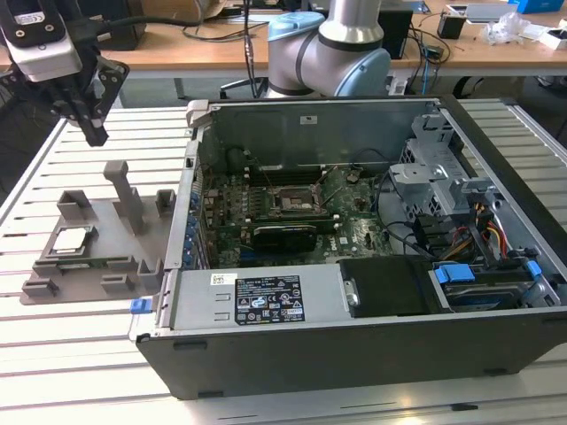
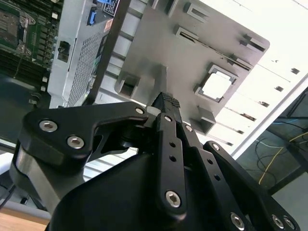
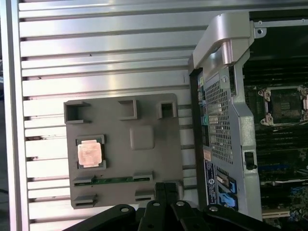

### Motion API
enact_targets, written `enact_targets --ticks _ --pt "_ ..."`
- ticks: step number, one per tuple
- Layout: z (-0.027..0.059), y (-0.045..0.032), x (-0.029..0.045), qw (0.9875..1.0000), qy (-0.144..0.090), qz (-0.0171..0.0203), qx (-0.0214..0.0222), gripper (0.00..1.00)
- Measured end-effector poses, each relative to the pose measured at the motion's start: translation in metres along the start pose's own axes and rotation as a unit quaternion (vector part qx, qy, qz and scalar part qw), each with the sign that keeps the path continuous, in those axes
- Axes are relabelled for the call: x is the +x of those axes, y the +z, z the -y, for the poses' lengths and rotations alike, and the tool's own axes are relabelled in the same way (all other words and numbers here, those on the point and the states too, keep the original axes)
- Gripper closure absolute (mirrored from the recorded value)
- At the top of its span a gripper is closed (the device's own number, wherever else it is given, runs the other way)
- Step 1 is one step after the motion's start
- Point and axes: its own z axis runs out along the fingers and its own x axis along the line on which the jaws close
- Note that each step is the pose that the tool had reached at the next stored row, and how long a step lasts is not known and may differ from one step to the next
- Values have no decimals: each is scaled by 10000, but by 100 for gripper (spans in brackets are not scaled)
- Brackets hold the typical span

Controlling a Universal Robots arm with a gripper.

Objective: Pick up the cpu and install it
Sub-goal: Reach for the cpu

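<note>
Fingers [image 2: 168, 144] pressed together and empty, gripper [image 1: 96, 137] hangs above grey tray [image 1: 102, 232], cpu [image 1: 73, 239] seated in it at gripper's six o'clock.

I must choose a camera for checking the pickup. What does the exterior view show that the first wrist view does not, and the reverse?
The exterior view adds the arm behind the computer case, the drive cage with coloured cables, and desks behind. The first wrist view adds the outer perforated face of the case's end wall. Both share the cpu lying in the grey holder tray, the motherboard socket, and the gripper near the tray, jaws together, holding nothing.
</note>
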Motion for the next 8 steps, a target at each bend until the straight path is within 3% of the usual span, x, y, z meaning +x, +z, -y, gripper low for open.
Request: enact_targets --ticks 8 --pt "10 -4 128 10000 0 0 0 89"
